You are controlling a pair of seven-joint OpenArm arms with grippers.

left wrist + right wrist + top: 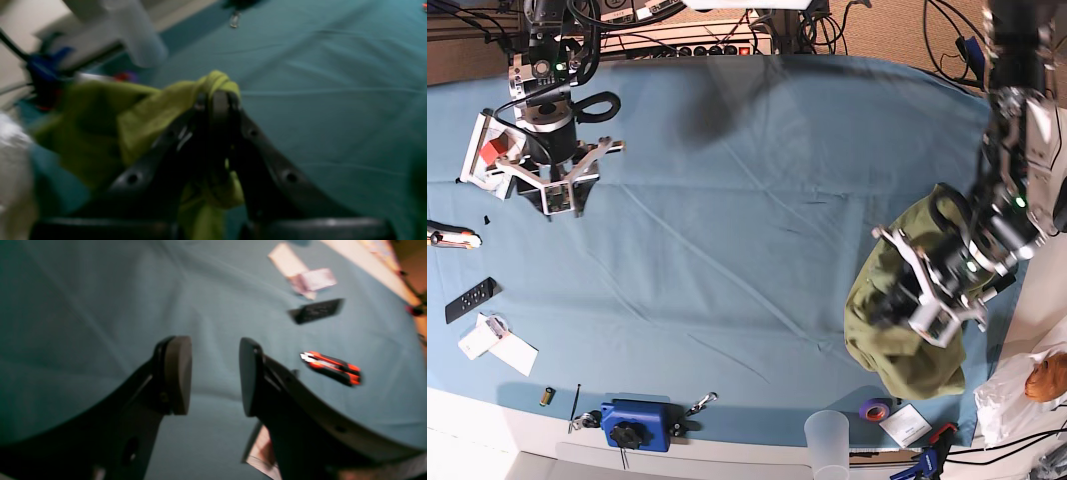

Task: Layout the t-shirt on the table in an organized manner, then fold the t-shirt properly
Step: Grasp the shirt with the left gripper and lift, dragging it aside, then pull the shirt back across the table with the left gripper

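The t-shirt (907, 330) is lying bunched in an olive heap at the table's (727, 250) right end in the base view (near the front edge), with 1 fold pinched in the clenched left gripper (218, 98). The right gripper (215, 373) is hovering over bare cloth at the far corner, jaws spread, grasping nothing.

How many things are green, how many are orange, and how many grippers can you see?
Green: 1, the t-shirt
Orange and black: 1, the utility knife
Grippers: 2, the left gripper and the right gripper
Total: 4
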